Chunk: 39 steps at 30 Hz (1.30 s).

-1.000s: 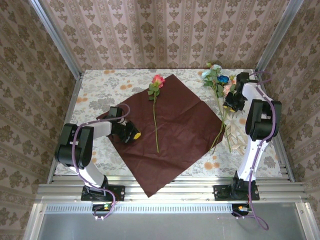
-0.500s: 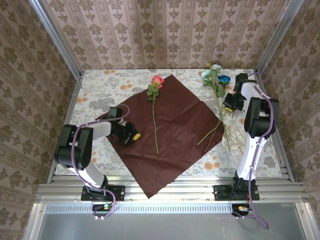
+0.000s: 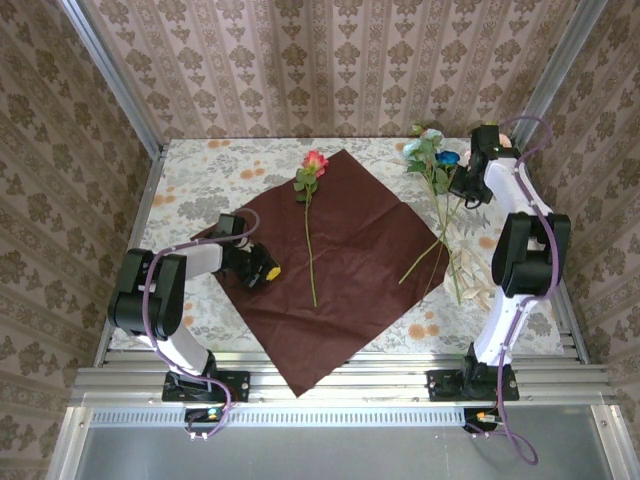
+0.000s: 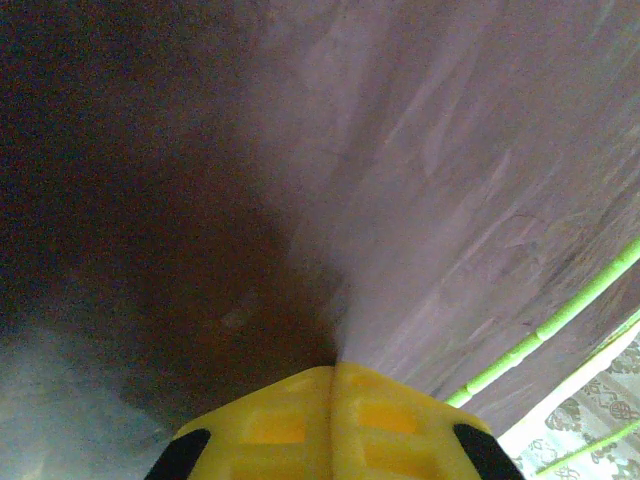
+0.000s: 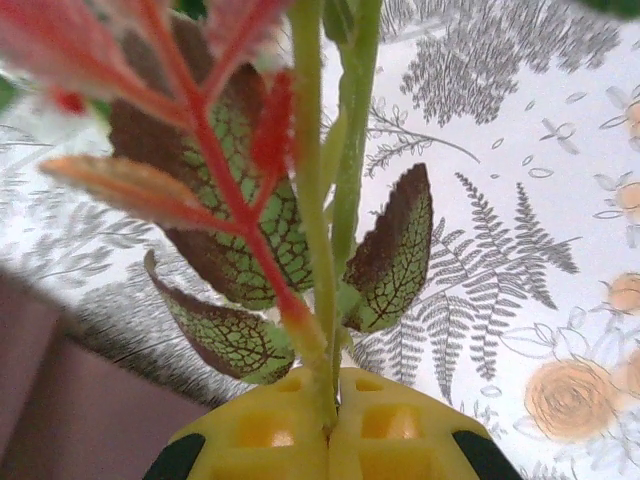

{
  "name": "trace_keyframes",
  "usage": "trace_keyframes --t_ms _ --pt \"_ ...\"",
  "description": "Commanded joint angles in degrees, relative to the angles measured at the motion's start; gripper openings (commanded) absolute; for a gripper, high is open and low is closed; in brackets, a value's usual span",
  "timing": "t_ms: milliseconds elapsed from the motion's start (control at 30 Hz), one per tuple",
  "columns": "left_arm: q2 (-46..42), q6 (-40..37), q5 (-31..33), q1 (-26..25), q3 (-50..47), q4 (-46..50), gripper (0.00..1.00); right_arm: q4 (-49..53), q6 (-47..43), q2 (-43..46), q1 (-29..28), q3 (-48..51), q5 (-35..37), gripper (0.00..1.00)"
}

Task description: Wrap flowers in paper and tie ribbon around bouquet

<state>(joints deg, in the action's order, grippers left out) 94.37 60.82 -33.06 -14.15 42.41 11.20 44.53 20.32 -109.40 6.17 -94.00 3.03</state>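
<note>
Laying flowers [image 3: 430,160] on paper [image 3: 350,270]: early stage.
One flower [image 3: 311,235] is laid; another stem [image 3: 425,255] is clamped by right gripper [image 3: 463,192]; left gripper [image 3: 266,270], jaws together, is rested on paper; wrapping, ribbon [image 3: 470,272] not yet done.

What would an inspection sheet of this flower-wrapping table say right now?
Surface: floral-print tablecloth, flat.
Job's things: large maroon paper sheet spread out; one pink-orange artificial flower lying on it; blue and pale artificial flowers and cream ribbon strip to its right.
Clutter: nothing seen.
Grippers: left gripper jaws shut, tips on the paper; right gripper jaws shut on a leafy green flower stem.
Cables: purple cables along both arms.
Surroundings: patterned wallpaper walls, metal frame.
</note>
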Motion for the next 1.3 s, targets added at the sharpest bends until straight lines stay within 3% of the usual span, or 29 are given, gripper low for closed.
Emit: trace_keyframes --t_ms 0,167,333,633,733,767,867,933,1067,1267 --pt "-0.41 0.44 0.39 0.09 -1.15 0.82 0.0 -1.44 0.74 5.7 -3.45 1.98 2.55 0.0" --pt "-0.53 0.97 0.5 -0.06 -1.89 0.14 0.0 -6.58 -0.61 6.1 -12.18 1.31 -5.48 0.0" --pt "-0.58 1.35 0.38 -0.24 -2.55 -0.53 0.0 -7.53 1.12 -3.45 -21.19 -4.85 -9.62 0.0" --pt "-1.54 4.1 0.95 -2.0 -4.9 -3.01 0.0 -2.73 2.58 -23.25 -29.11 -23.67 -14.15 0.0" --pt "-1.88 5.3 1.11 -3.1 -5.77 -3.98 0.0 -0.89 4.14 -27.79 -29.29 -28.53 -14.52 0.02" --pt "-2.04 5.49 1.14 -3.37 -5.87 -3.99 0.0 -0.21 4.13 -28.63 -29.23 -29.67 -14.61 0.08" --pt "-2.6 5.8 1.27 -3.77 -6.12 -3.84 0.0 3.76 2.92 -30.12 -29.12 -34.31 -14.57 0.41" --pt "-3.21 5.83 1.5 -3.75 -6.2 -3.47 0.0 5.25 1.63 -27.83 -28.74 -34.97 -13.59 0.52" --pt "-3.54 5.98 1.36 -3.73 -6.22 -3.37 0.0 5.62 0.39 -19.03 -25.36 -28.59 -12.09 0.54" --pt "-3.55 6.29 1.22 -3.66 -6.07 -3.84 0.0 -0.29 0.16 -2.08 -14.04 -6.22 -12.79 0.5"
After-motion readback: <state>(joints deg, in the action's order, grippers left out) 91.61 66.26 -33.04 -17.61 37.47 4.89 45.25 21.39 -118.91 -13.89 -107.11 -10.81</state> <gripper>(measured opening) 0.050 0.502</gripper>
